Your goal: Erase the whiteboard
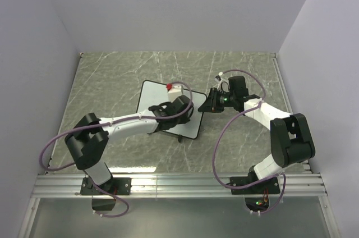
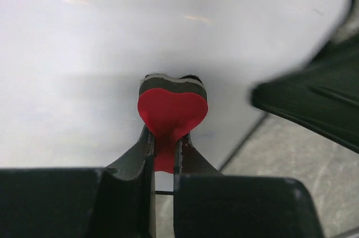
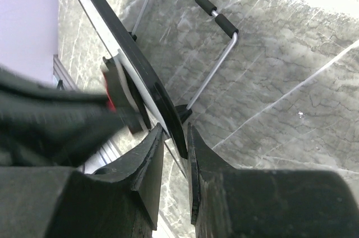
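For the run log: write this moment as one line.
left hand: shut on eraser | eraser: against whiteboard | right hand: shut on whiteboard edge

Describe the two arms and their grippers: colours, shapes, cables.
Left arm and right arm: white tubular links, bulky black joints, each trailed by a looping purple cable. Left gripper and right gripper: two black, wedge-shaped fingers each.

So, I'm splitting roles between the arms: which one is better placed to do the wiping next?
Left. The left gripper is shut on the red eraser, held against the whiteboard. The right gripper is shut on the board's edge, likely steadying it.
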Available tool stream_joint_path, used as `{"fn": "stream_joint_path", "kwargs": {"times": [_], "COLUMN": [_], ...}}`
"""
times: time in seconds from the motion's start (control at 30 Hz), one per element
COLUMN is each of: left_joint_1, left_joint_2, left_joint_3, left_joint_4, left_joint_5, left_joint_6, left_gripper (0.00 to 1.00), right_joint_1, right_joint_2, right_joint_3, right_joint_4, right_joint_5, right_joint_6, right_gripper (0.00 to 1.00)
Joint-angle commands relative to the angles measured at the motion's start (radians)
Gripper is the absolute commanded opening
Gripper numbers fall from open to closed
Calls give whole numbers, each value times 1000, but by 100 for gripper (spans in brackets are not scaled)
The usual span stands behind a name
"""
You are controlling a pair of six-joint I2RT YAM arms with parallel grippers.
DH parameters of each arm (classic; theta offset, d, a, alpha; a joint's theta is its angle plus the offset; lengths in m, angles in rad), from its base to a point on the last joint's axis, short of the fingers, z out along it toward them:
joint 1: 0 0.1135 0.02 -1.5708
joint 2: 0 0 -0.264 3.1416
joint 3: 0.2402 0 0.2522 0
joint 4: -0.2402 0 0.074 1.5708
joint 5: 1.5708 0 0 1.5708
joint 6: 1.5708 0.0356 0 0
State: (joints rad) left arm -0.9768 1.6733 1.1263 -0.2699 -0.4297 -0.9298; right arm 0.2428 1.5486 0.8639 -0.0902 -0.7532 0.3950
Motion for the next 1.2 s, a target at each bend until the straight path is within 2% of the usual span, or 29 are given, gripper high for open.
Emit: {"fn": "stream_joint_path", "kwargs": {"times": [0.0, 0.43, 0.6, 0.7, 0.8, 1.17], "left_joint_1": [98, 499, 541, 533, 478, 100], "left_joint_2": [-56, -149, -155, -156, -156, 2], "left_joint_3": [-66, -34, -36, -51, -48, 55], "left_joint_4": [-61, -45, -17, 15, 37, 63], "left_joint_5": [-56, 14, 78, 178, 203, 161], "left_joint_6": [17, 216, 256, 273, 258, 140], "left_gripper": [0, 0, 0, 0, 0, 0], "right_joint_1": [-5, -3, -2, -4, -2, 0], "right_joint_2": [-15, -38, -50, -55, -55, -39], "right_joint_3": [0, 0, 3, 4, 7, 3], "right_joint_4": [-75, -108, -123, -132, -135, -123], "right_joint_5": [91, 104, 114, 118, 121, 107], "right_joint_6": [-7, -22, -30, -31, -28, 7], "right_gripper": [0, 0, 0, 0, 0, 0]}}
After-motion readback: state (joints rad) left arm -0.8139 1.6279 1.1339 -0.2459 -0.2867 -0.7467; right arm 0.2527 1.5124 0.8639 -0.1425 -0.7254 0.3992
